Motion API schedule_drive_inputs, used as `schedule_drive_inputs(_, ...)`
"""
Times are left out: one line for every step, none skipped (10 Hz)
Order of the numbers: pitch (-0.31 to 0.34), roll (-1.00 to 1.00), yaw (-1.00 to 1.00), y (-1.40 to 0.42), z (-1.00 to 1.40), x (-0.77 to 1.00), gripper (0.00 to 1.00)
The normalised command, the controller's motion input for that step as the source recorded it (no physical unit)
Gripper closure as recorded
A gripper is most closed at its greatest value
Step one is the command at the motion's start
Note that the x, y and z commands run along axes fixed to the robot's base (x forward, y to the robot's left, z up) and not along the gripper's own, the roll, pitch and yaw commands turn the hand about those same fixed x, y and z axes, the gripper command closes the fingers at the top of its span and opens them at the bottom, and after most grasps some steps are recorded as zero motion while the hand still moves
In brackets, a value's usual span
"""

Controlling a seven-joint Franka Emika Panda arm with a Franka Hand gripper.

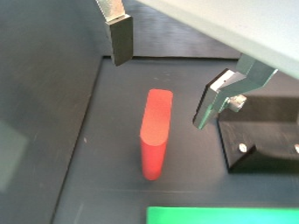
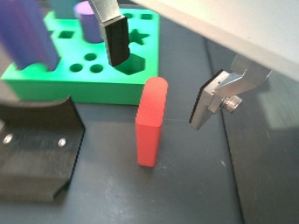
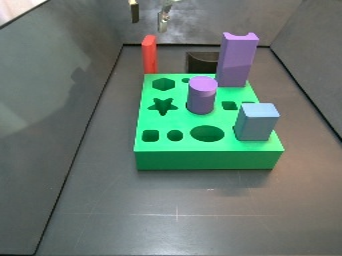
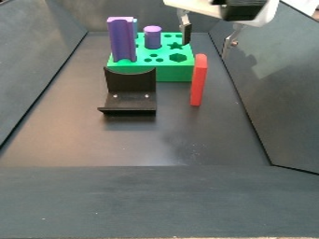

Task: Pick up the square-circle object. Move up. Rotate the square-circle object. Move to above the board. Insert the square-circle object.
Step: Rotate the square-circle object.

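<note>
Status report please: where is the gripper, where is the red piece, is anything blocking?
Gripper open, above the square-circle object, not touching. Piece stands upright on the floor beside the board, near the fixture. Nothing between fingers and piece.

The gripper [image 2: 162, 67] has flat silver fingers [image 2: 214, 98] with dark pads [image 2: 115, 41] (one finger shows a small screw), under a white housing [image 4: 237, 8].
</note>
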Motion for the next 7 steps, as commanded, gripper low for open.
schedule_drive_inputs(0.007,0.01,-1.0,0.03,-0.03,0.04,0.0)
schedule_drive_inputs(0.008,0.01,-1.0,0.03,-0.03,0.04,0.0)
schedule_drive_inputs(0.009,0.01,-1.0,0.03,-0.03,0.04,0.0)
schedule_drive_inputs(0.01,0.01,-1.0,0.03,-0.03,0.04,0.0)
schedule_drive_inputs(0.011,0.01,-1.0,0.03,-0.03,0.04,0.0)
schedule_drive_inputs(0.013,0.01,-1.0,0.03,-0.03,0.04,0.0)
schedule_drive_inputs(0.015,0.01,-1.0,0.03,-0.03,0.04,0.0)
